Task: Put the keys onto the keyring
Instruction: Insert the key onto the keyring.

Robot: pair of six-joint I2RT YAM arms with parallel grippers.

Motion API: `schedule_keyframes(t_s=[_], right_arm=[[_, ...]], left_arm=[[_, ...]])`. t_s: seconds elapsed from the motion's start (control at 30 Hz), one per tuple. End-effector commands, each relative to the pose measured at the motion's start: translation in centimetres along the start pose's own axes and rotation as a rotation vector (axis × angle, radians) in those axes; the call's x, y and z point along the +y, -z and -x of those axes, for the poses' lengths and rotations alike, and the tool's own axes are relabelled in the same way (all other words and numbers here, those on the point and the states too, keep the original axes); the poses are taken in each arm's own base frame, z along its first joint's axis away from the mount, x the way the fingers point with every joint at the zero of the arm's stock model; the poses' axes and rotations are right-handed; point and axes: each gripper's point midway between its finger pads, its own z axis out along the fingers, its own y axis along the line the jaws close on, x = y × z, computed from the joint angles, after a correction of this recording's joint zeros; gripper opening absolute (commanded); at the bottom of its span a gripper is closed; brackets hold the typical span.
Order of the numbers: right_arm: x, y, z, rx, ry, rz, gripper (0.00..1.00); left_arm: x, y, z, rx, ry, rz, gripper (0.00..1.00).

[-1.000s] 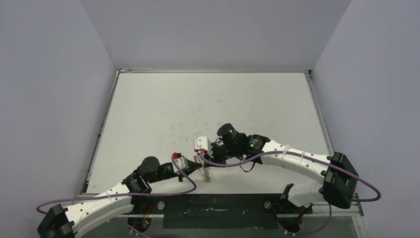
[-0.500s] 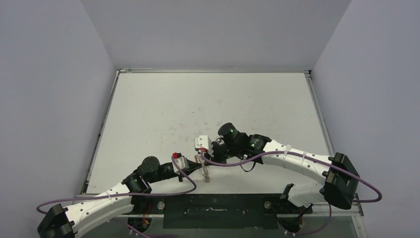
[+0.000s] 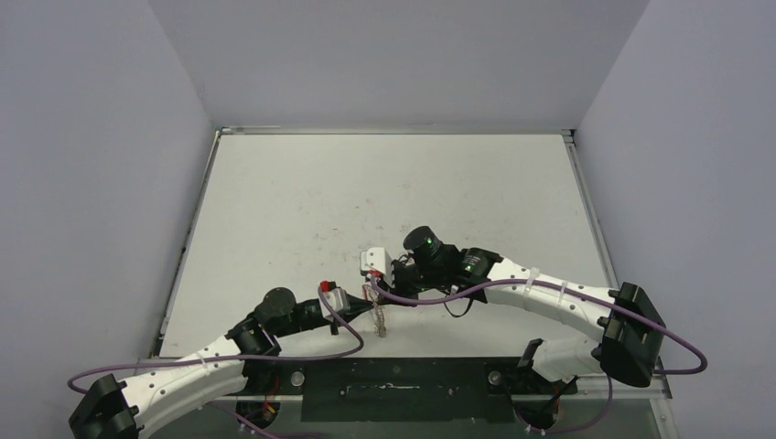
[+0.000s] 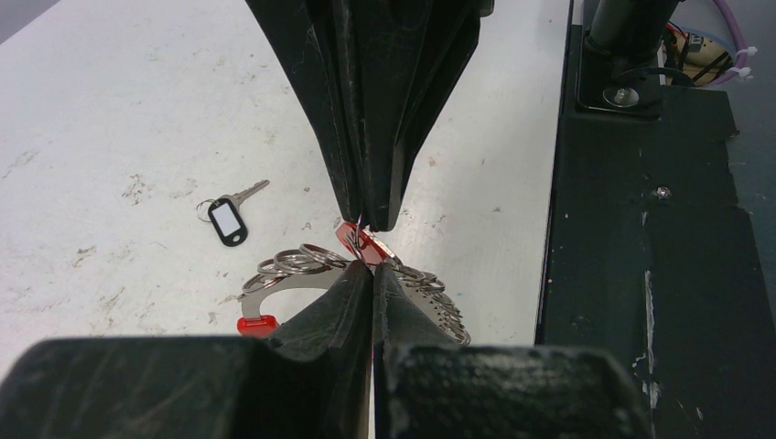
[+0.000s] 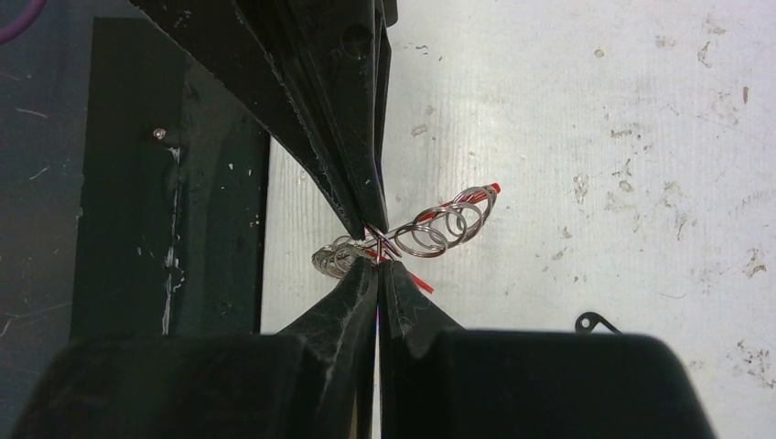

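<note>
Left wrist: one loose key (image 4: 229, 218) on the table (image 4: 119, 110); left fingers (image 4: 337, 304) and right fingers (image 4: 366, 110) pinch one keyring (image 4: 297, 261).

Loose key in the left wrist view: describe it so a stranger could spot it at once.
On the white table, left of the bunched keyring, one key lies alone. Its dark oblong head with pale centre sets it apart.

My white, scuffed worktop (image 3: 302, 201) carries one loose key (image 4: 227, 221), lying flat, a dark oblong head at one end, a short silver shaft at the other.
</note>
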Motion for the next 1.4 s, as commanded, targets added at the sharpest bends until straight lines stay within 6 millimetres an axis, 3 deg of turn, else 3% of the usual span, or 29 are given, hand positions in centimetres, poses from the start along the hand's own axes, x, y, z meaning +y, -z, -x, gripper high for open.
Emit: schedule_keyframes(t_s=[0.0, 0.3, 0.57, 0.83, 0.97, 1.03, 1.2, 1.37], right_arm=[[-1.9, 0.9, 3.4, -0.099, 0.004, -0.069, 0.0], [-2.4, 1.2, 3.0, -0.112, -0.057, -0.038, 0.0], [-2.0, 0.3, 1.3, -0.054, -0.091, 0.017, 0.0], [-3.3, 0.4, 0.7, -0.094, -0.171, 0.008, 0.01], [-3.5, 0.9, 1.1, -0.119, -0.163, -0.007, 0.17], [-3.6, 1.3, 1.2, -0.135, -0.156, -0.02, 0.29], [-3.6, 2.1, 1.7, -0.174, -0.129, -0.037, 0.46], [-3.0, 2.1, 1.8, -0.201, -0.077, -0.004, 0.52]], left_arm=[[-0.1, -0.5, 3.7, -0.097, -0.043, -0.025, 0.0], [-0.1, -0.5, 3.7, -0.096, -0.048, -0.026, 0.0], [0.0, -0.6, 3.7, -0.096, -0.049, -0.022, 0.0], [0.0, -0.5, 3.6, -0.095, -0.048, -0.022, 0.0], [0.0, -0.5, 3.6, -0.097, -0.051, -0.022, 0.0], [0.0, -0.5, 3.6, -0.096, -0.049, -0.021, 0.0], [0.0, -0.5, 3.5, -0.096, -0.05, -0.02, 0.0], [-0.1, -0.5, 3.6, -0.098, -0.05, -0.025, 0.0]])
